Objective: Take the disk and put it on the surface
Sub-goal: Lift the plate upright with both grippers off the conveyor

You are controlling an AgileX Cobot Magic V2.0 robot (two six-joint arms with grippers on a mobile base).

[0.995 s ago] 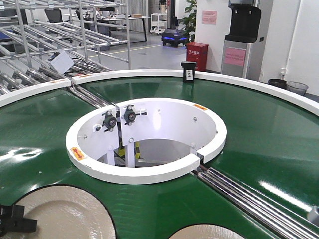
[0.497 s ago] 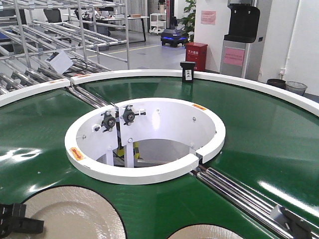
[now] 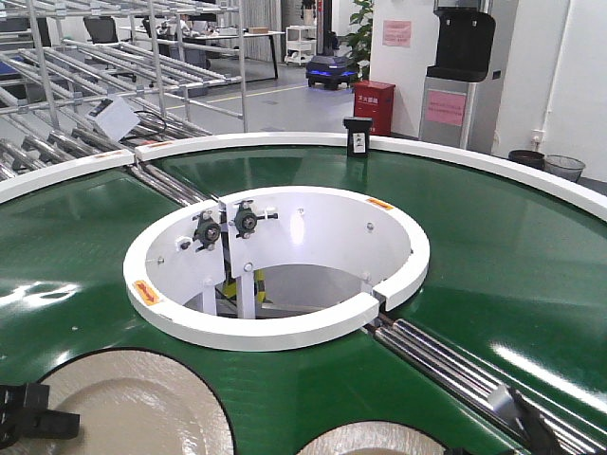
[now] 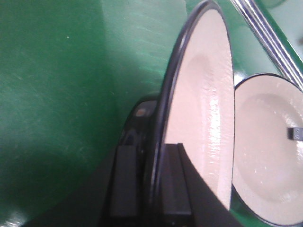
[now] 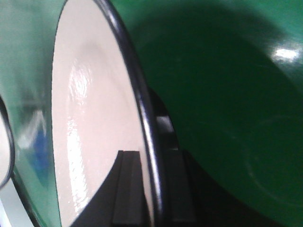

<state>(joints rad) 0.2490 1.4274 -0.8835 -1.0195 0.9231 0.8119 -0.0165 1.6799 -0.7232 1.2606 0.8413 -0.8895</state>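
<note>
Two cream disks with black rims lie over the shiny green conveyor belt at the bottom of the front view. My left gripper is shut on the rim of the left disk, seen edge-on; from the front this disk shows with the gripper at its left edge. My right gripper is shut on the rim of the other disk, which is the right disk in the front view. The dark mirror-like surface is out of view.
A white ring wall surrounds the belt's open centre. Steel rollers cross the belt towards the lower right, beside my right arm. A black sensor box stands on the far white rim. Metal racks fill the back left.
The right arm has come into view at the lower right corner and moved left. The right disk shows a little higher and further left. The left disk shifted slightly right.
</note>
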